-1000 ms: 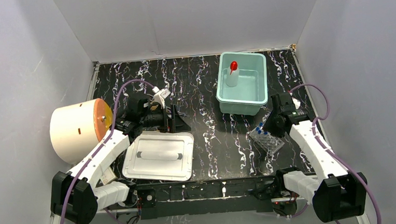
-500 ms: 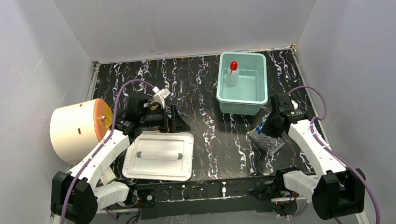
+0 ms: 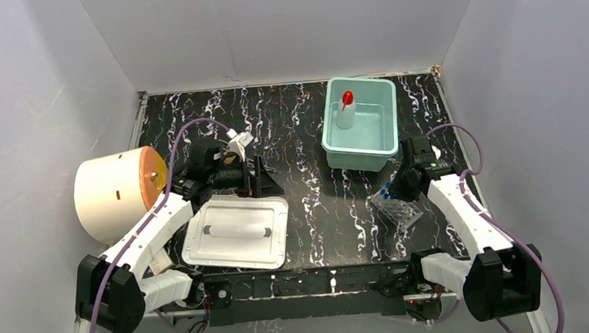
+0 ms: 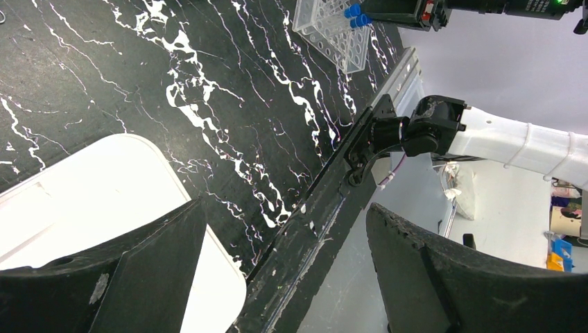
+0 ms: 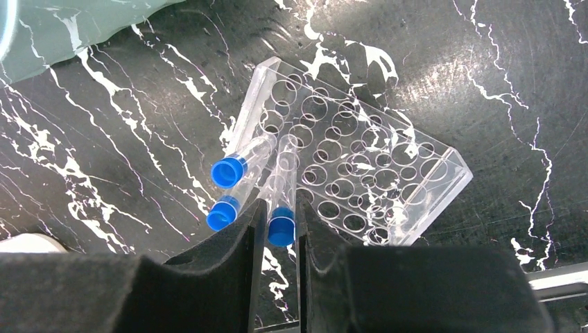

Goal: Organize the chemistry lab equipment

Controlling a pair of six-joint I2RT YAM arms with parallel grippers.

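The clear tube rack [image 5: 360, 166] lies tilted on the black table, also at the right in the top view [image 3: 399, 211]. Three blue-capped clear tubes lean at its left end. My right gripper [image 5: 280, 208] is shut on one blue-capped tube [image 5: 281, 227]; the other two [image 5: 228, 171] sit just to its left. In the top view my right gripper [image 3: 395, 190] is over the rack. The white squeeze bottle with a red cap [image 3: 346, 109] stands in the teal bin [image 3: 387, 141]. My left gripper [image 3: 265, 180] is open and empty [image 4: 288, 263] over the white tray's far edge. No amber tubing shows clearly.
A white tray [image 3: 239, 251] lies at the front left, with a thin grey rod-like item [image 3: 237, 232] in it. The large cream cylinder [image 3: 112, 195] lies against the left wall. A small white card [image 3: 236, 141] sticks up behind the left wrist.
My right arm has shifted slightly, its elbow drawing in toward the rack. The rack, the tubes and the left arm have not visibly moved.
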